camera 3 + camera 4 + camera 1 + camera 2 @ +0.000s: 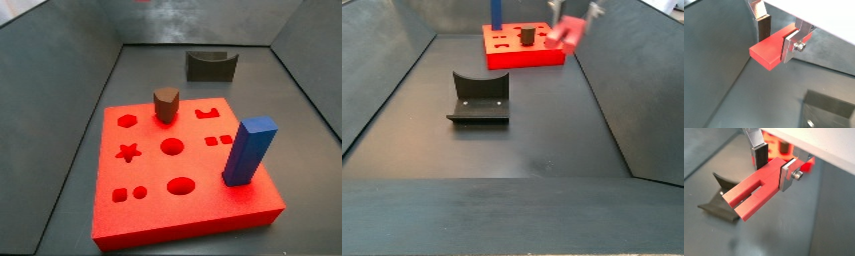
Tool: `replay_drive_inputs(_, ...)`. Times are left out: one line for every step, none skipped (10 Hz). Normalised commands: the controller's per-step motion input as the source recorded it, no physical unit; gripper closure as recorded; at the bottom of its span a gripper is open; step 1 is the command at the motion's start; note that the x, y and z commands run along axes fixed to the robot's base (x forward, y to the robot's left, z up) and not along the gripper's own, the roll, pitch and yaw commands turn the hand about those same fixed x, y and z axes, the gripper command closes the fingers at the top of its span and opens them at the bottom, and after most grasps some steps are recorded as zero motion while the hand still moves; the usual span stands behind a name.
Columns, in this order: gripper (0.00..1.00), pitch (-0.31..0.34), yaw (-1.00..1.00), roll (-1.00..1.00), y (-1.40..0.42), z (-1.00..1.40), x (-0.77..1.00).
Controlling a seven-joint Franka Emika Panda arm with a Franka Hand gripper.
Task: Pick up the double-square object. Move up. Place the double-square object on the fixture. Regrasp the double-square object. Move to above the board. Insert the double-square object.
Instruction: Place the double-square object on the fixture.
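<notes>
Wrist views give me the gripper [774,164] clamped on the bar [754,193], held clear above the floor, long axis sticking out from the fingers [789,174]. Both show the fixture [721,203] below; a side view shows the board [174,170].

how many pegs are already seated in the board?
2. The brown peg stands near the board's back edge; the tall blue block stands at its right side. The double-square object is held in the gripper, not inserted.
</notes>
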Motion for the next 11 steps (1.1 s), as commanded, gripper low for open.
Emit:
replay_drive_inputs(1.00, -0.059, 1.00, -0.29, -0.69, 0.08, 1.00)
replay_drive_inputs(1.00, -0.042, 1.00, -0.33, -0.58, 0.06, 1.00)
replay_drive_inputs(1.00, -0.017, 0.91, -0.37, -0.51, 0.05, 1.00)
replay_drive_inputs(1.00, 0.010, 0.66, -0.31, -0.44, 0.04, 1.00)
replay_drive_inputs(1.00, 0.034, 0.44, -0.25, -0.38, 0.02, 1.00)
replay_drive_inputs(1.00, 0.054, 0.28, -0.21, -0.33, 0.02, 1.00)
replay_drive_inputs(1.00, 0.074, 0.15, -0.17, -0.26, 0.01, 1.00)
replay_drive_inputs(1.00, 0.087, 0.10, -0.16, -0.22, 0.01, 1.00)
replay_drive_inputs(1.00, 0.095, 0.07, -0.15, -0.19, 0.01, 1.00)
replay_drive_inputs(1.00, 0.111, 0.04, -0.14, -0.13, 0.01, 0.99)
replay_drive_inputs(1.00, 0.104, -0.02, -1.00, 0.66, -0.28, 1.00)
